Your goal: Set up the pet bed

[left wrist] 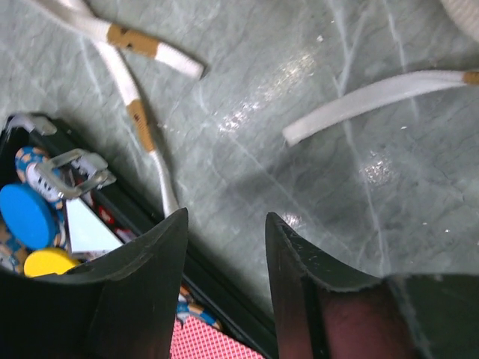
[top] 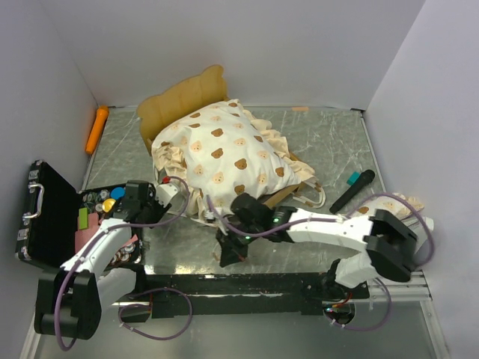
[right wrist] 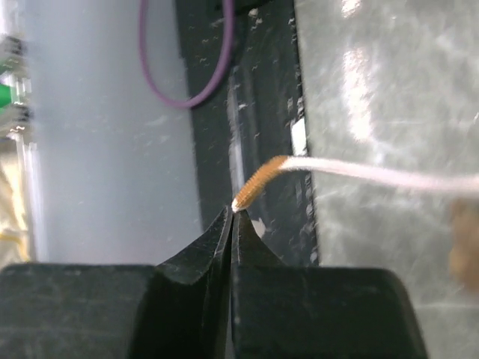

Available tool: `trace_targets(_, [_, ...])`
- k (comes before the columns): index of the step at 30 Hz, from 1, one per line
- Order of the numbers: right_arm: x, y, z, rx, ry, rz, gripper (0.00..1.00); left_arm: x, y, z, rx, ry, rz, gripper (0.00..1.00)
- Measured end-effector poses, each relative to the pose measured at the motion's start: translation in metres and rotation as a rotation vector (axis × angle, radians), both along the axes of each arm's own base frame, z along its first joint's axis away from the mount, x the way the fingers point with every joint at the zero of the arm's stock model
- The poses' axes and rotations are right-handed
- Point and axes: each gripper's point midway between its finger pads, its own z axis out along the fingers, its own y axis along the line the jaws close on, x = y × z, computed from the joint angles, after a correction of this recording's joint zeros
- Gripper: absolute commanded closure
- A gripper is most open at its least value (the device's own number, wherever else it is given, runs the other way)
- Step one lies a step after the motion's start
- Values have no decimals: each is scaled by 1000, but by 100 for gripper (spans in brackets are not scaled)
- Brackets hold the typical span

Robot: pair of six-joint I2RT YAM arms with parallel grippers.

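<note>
No text, label, brand, number or sign can be read in any view. The cream cover on the pet bed carries only a print of brown bear faces, without letters. The round chips in the black case at the counter's left edge show coloured markings but no legible writing.

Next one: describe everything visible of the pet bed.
The pet bed sits askew at the table's back centre. Its light-wood wavy headboard stands at the far end. A cream, bear-print, ruffled cushion lies over the rest, hiding most of the frame. White ties trail from it onto the table, and the shut right gripper pinches one tie by its brown-banded end.
</note>
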Motion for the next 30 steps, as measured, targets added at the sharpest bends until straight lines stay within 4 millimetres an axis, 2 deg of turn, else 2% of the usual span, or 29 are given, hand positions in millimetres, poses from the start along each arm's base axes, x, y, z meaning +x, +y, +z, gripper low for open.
trace_targets(2, [4,15,-6,-34,-17,11,73,-2,2,2,5,-3,16,50])
trace_targets(4, [8,36,-12,-77,-73,39,49,-3,4,5,3,-11,33,49])
trace_targets(6, [7,48,-16,-113,-127,70,33,-3,3,9,-8,-14,42,48])
trace_targets(8, [6,52,-14,-126,-194,106,18,-1,0,16,-26,-24,42,46])
trace_targets(9, [6,51,-11,-125,-216,114,7,1,-2,22,-40,-34,38,45])
trace_targets(10, [8,47,-5,-121,-246,117,1,2,-5,28,-53,-42,31,44])
trace_targets(11, [13,42,2,-116,-263,100,1,4,-8,34,-65,-50,22,44])
trace_targets(13, [41,29,30,-72,-309,22,1,9,-16,49,-101,-61,-6,44])
trace_targets(16, [115,-5,78,-4,-403,-229,1,14,-28,70,-145,-75,-41,43])
trace_targets(19, [183,-56,117,35,-489,-507,1,20,-46,92,-180,-93,-89,41])
trace_targets(21, [223,-95,125,13,-512,-679,1,17,-68,104,-195,-103,-158,39])
trace_targets(24, [273,-151,118,-49,-499,-885,1,4,-110,117,-221,-106,-315,35])
trace_targets(27, [321,-207,84,-154,-404,-1040,1,-21,-149,125,-255,-94,-495,27])
trace_targets(30, [350,-234,46,-243,-297,-1077,1,-41,-174,129,-275,-81,-636,18])
